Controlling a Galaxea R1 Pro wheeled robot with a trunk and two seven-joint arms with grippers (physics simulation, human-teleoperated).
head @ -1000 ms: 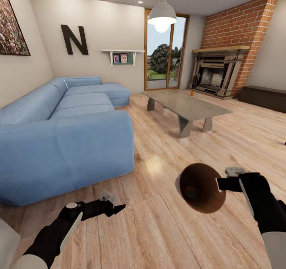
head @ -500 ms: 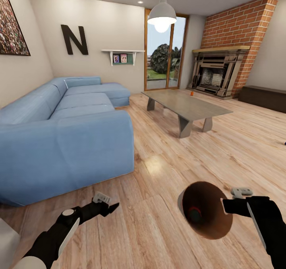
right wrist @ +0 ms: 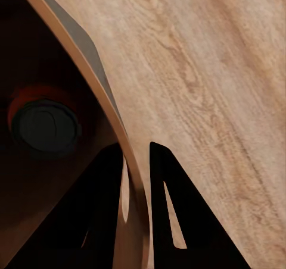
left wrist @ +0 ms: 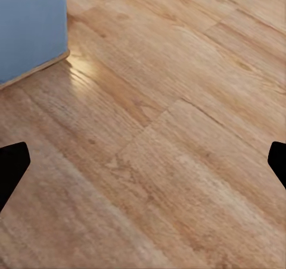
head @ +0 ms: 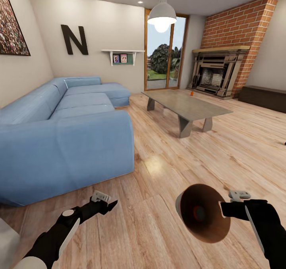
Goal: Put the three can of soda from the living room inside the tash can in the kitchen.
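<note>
Your right gripper [head: 225,209] is clamped on the rim of the small round tapered bin [head: 203,213], grey outside and coppery brown inside; in the right wrist view its two dark fingers [right wrist: 110,209] pinch the bin wall [right wrist: 89,61] between them, one inside and one outside. The bin hangs tipped, its mouth facing you, above the light wood plank floor [head: 167,158]. Over the last second it has sunk lower and swung slightly, and your left gripper [head: 110,204] has also dropped and drawn back a little; the room itself has not shifted, so the base looks parked while you resettle the arms. Inside the bin lies one orange can with a dark grey top [head: 197,212], seen end-on against the bottom [right wrist: 44,125]; I cannot tell whether another can sits behind it. A second tiny orange can [head: 191,93] stands near the far edge of the long grey tabletop [head: 190,106] on angled legs, beyond the blue sofa [head: 63,134] and in front of the red brick fireplace [head: 222,70]. Your left gripper hovers over bare floor with its jaws spread wide, holding nothing [left wrist: 143,162]. So at least one can is bagged, and the next sensible move, I judge, is rolling toward the tabletop; keep the tipped bin from spilling its can.
</note>
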